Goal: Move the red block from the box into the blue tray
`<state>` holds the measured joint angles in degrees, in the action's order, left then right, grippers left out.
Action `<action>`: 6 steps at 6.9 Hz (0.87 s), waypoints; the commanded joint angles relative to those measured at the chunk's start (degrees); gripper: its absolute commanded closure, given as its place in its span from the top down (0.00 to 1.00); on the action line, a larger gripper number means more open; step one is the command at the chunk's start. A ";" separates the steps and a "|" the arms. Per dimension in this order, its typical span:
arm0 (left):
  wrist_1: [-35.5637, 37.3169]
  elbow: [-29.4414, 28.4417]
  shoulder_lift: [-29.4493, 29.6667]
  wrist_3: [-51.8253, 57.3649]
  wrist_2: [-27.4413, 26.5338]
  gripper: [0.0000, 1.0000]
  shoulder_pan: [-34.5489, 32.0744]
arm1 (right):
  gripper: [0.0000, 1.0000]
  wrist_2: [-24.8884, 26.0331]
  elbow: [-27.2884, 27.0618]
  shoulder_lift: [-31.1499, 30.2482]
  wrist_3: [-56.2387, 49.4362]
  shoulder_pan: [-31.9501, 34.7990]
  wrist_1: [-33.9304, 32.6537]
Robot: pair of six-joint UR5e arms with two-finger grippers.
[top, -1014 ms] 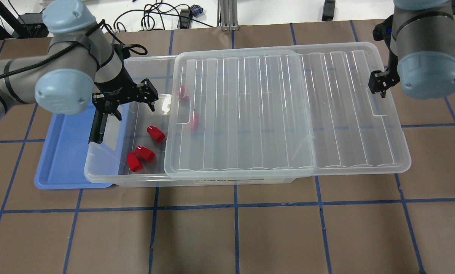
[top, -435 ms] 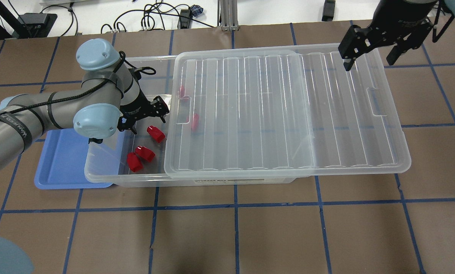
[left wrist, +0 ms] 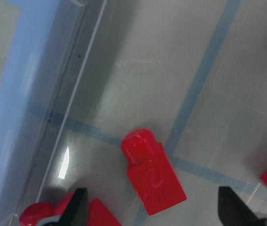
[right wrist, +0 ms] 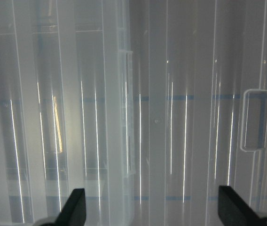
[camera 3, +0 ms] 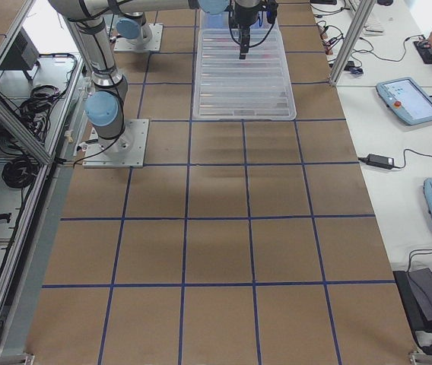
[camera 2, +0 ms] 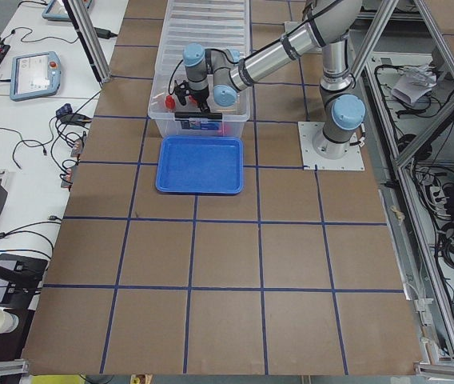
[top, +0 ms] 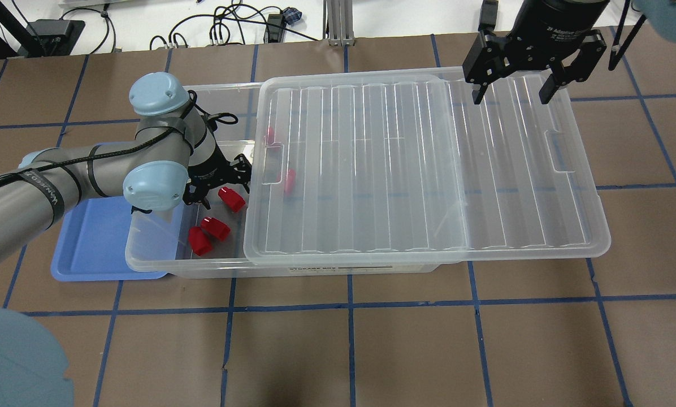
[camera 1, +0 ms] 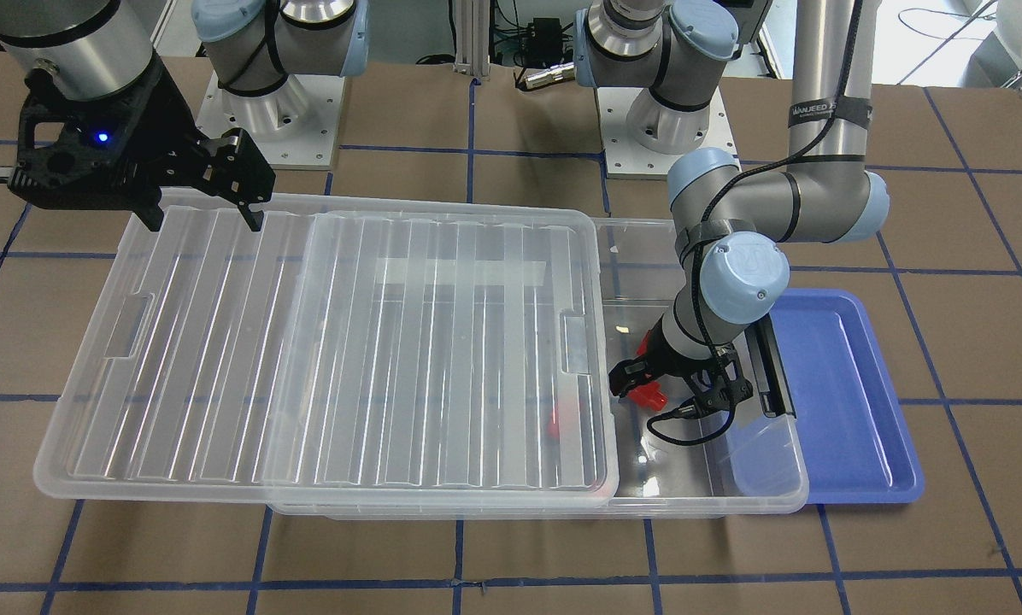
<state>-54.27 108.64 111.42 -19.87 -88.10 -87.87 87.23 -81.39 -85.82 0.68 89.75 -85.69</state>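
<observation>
The clear box (top: 163, 264) lies across the table with its ribbed lid (top: 417, 169) slid toward my right, so its left end is uncovered. Three red blocks lie in the uncovered end; two more show through the lid. My left gripper (top: 219, 182) is open and low inside the box, its fingers on either side of one red block (top: 232, 199), which also shows in the left wrist view (left wrist: 152, 181) and the front view (camera 1: 648, 395). The blue tray (top: 92, 237) sits beside the box's left end. My right gripper (top: 510, 90) is open and empty above the lid's far edge.
Two red blocks (top: 208, 233) lie close together near the box's front wall. The box's left end wall (camera 1: 763, 401) with its black latch stands between the left gripper and the blue tray (camera 1: 836, 384). The right wrist view shows only the lid (right wrist: 157, 117).
My left arm has moved straight down into the box's uncovered end, over the red block. My right arm has lifted from the lid's right end and moved toward its far edge.
</observation>
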 commanded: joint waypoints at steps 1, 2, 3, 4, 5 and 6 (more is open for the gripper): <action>0.30 -0.01 1.78 0.18 -0.06 0.65 -0.02 | 1.00 -0.05 -0.17 0.48 0.19 0.34 -2.72; 0.30 -0.01 2.14 0.09 0.03 0.47 -0.02 | 1.00 0.48 -0.17 0.57 0.19 0.34 -3.95; 0.30 -0.01 2.40 0.27 0.81 0.36 -0.02 | 1.00 0.74 -0.34 0.39 0.19 0.34 -4.22; 1.09 -1.66 1.97 1.05 0.99 0.10 0.07 | 1.00 0.75 -0.52 0.39 0.19 0.34 -4.23; -0.04 -4.03 0.83 1.06 0.82 0.03 0.07 | 1.00 0.83 -1.04 0.05 0.19 0.34 -4.23; -3.96 -7.27 -0.14 1.06 0.65 0.01 -0.62 | 1.00 0.66 -2.18 -0.05 0.19 0.34 -4.40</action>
<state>-55.02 104.71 112.40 -18.90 -87.31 -87.98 87.98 -82.53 -85.69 0.88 90.08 -89.93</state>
